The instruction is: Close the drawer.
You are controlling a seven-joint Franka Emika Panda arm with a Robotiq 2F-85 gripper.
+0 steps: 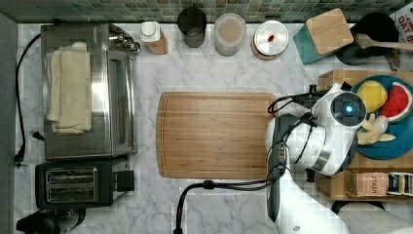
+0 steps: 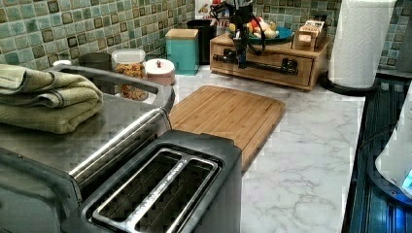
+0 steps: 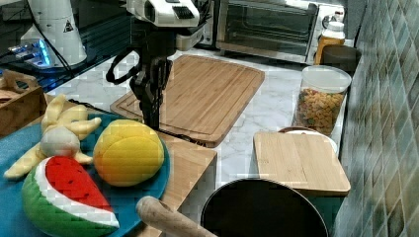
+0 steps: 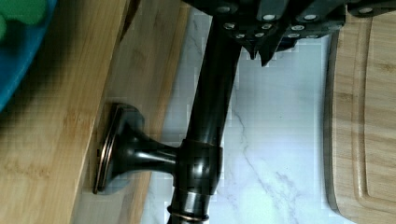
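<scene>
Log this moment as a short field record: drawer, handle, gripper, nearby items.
drawer: light-wood drawer in a wooden stand, front about flush with the stand
handle: black bar handle on posts, across the drawer front
gripper: gripper at the handle
on stand: blue plate of plush fruit
nearby: cutting board on the marble counter

marble counter [image 1: 219, 73], cutting board [image 1: 214, 134], toaster [image 1: 78, 183], jars [image 1: 230, 33]
</scene>
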